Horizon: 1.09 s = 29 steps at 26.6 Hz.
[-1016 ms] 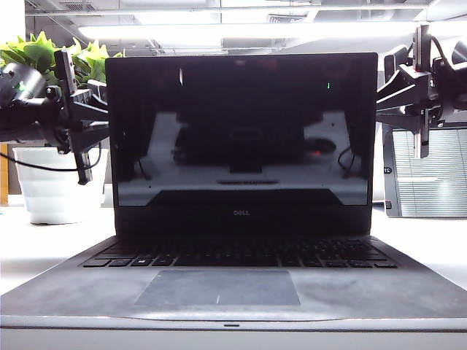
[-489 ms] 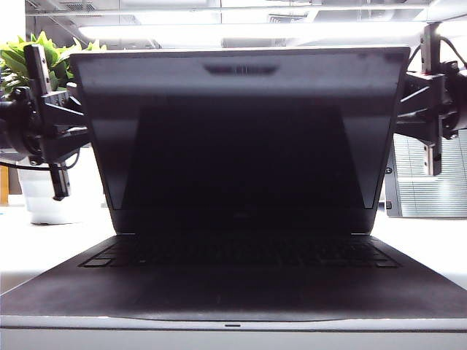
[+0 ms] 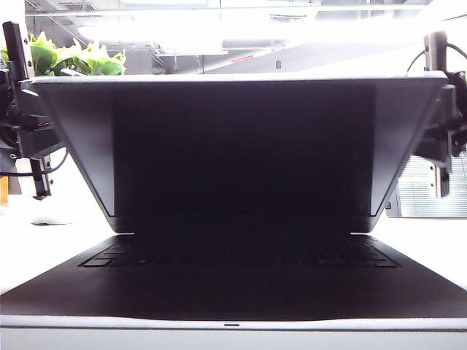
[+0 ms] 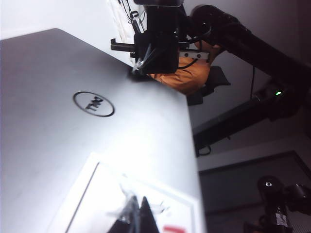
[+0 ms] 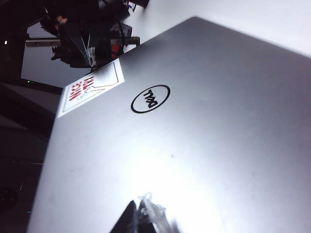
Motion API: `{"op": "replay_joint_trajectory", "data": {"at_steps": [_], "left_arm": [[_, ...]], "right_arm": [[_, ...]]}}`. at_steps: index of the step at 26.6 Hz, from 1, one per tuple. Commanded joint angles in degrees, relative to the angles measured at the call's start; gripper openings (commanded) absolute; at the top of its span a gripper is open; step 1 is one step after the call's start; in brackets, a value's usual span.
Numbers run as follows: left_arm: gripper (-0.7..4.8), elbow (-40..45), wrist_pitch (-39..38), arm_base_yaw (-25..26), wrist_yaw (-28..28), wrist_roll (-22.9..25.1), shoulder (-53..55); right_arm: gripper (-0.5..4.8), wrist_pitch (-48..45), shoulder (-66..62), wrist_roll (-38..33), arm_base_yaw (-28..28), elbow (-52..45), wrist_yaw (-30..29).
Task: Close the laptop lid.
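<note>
- Exterior view: the laptop (image 3: 233, 292) is sitting open on the white counter (image 3: 423, 240), its keyboard toward the camera. The laptop lid (image 3: 241, 146) is leaning far forward over the keys, its dark screen side facing the camera. The left tool (image 3: 29, 124) is standing at the lid's left upper corner and the right tool (image 3: 441, 138) at its right upper corner, both just beside the edge. A green plant (image 3: 80, 58) is showing behind the left corner, and a grey-framed slatted device (image 3: 430, 189) behind the right one.
- Left wrist view: the left tool (image 4: 138, 216) is resting its dark tips together on the white sticker (image 4: 131, 199) on the lid's (image 4: 73, 136) silver outside, near the round Dell logo (image 4: 94, 104). The right tool (image 4: 155, 48) is showing at the far edge.
- Right wrist view: the right tool (image 5: 141, 218) is lying against the lid's (image 5: 204, 121) silver outside; its fingers are together. The Dell logo (image 5: 150, 98) and red-lettered sticker (image 5: 90, 87) are showing farther along, with the left tool (image 5: 85, 43) at the far edge.
</note>
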<state>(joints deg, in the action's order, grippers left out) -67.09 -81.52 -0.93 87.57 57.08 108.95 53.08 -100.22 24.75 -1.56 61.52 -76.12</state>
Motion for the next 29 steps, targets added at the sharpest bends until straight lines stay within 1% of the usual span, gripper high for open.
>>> {"op": "replay_joint_trajectory", "data": {"at_steps": [1, 4, 9, 13, 19, 23, 26, 29], "left_arm": [[-0.05, 1.70, -0.61, -2.03, -1.51, 1.18, -0.22], [-0.05, 5.25, 0.33, -4.81, -1.84, 2.71, -0.20], [-0.05, 8.96, 1.07, -4.90, -1.84, 2.91, -0.20], [-0.05, 9.03, 1.49, -4.90, -1.88, 2.89, -0.20], [-0.05, 9.03, 1.99, -4.90, -2.91, 2.47, -0.13], [-0.05, 9.05, 2.95, -5.03, -3.02, 2.43, 0.11], [-0.05, 9.44, 4.68, -5.03, -3.93, 0.76, 1.25], [-0.05, 9.84, 5.66, -5.03, -3.93, 0.72, 2.29]], "right_arm": [[-0.05, 1.11, 0.22, 1.09, -0.28, -2.34, 0.15], [-0.05, 0.83, 0.22, 2.14, -0.35, -4.85, 0.11], [-0.05, 0.48, 0.22, 2.16, -0.44, -8.11, -0.07], [-0.05, 0.42, 0.22, 2.14, -0.44, -8.76, -0.04], [-0.05, 0.42, 0.20, 2.14, -1.95, -9.35, 0.42], [-0.05, -1.42, 0.20, 2.05, -2.25, -10.75, 0.83], [-0.05, -4.42, 0.20, 0.09, -2.25, -12.02, 2.12], [-0.05, -7.41, 0.20, -2.38, -2.25, -13.05, 2.97]]}}
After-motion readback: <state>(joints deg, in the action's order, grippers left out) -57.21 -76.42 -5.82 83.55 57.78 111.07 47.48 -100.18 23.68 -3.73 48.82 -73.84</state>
